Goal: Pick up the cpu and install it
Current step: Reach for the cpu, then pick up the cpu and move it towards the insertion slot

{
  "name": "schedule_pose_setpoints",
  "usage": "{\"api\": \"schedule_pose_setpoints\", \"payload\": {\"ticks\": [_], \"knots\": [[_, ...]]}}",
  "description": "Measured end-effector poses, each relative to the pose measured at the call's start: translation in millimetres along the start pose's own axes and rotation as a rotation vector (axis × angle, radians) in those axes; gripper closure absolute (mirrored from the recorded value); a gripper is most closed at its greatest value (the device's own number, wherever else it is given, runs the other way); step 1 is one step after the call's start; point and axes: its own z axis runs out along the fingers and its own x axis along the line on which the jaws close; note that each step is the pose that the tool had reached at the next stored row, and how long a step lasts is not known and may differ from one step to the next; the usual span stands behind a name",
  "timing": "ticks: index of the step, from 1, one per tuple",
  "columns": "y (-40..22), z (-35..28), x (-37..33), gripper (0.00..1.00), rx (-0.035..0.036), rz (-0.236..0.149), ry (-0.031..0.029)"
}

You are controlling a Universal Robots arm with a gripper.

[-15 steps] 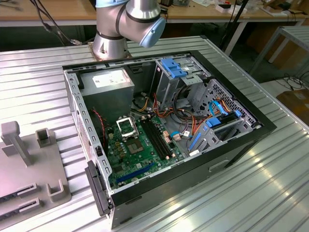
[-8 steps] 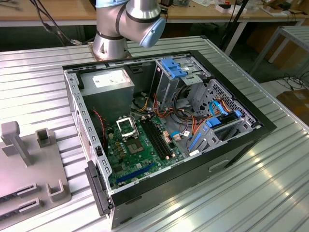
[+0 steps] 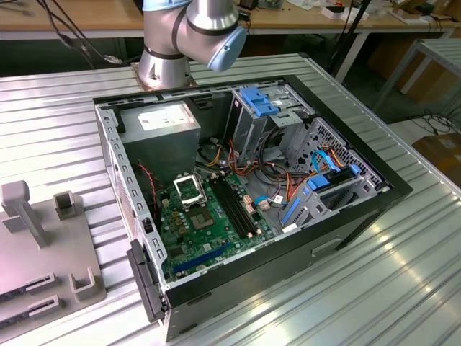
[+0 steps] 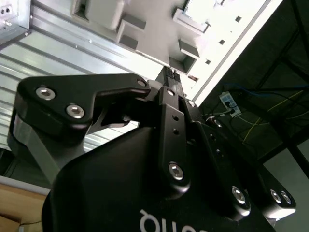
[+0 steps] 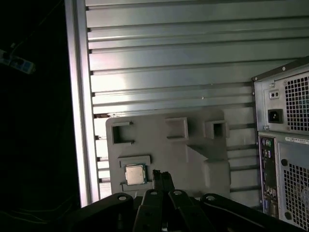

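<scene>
One small square cpu (image 5: 135, 174) lies flat in a shallow recess of the grey fixture plate (image 5: 164, 150). The plate rests on the ribbed tabletop (image 5: 169, 58) beside the computer case (image 5: 285, 121).

The cpu looks light, thin and stiff, with a smooth metal face that would give little purchase from above. Its underside is probably fragile, so the safest hold seems to be on two opposite edges, with the chip kept level.

The gripper (image 5: 161, 177) points down at the plate from above. In the first wrist view its tips appear just beside the cpu and apart from it. Its fingers (image 4: 169, 113) are pressed together with nothing between them.

In the exterior view the silver-framed socket (image 3: 189, 189) sits on the green board (image 3: 209, 231) inside the open case. The arm (image 3: 194, 29) rises from behind the case.
</scene>
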Motion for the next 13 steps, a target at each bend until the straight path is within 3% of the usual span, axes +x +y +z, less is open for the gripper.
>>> {"api": "schedule_pose_setpoints", "payload": {"ticks": [6, 13], "knots": [[-2.1, -0.5, 27.6, 0.89, -0.0006, 0.0, 0.0], [-2.4, -0.6, 31.2, 0.89, -0.0005, 0.0, 0.0]]}}
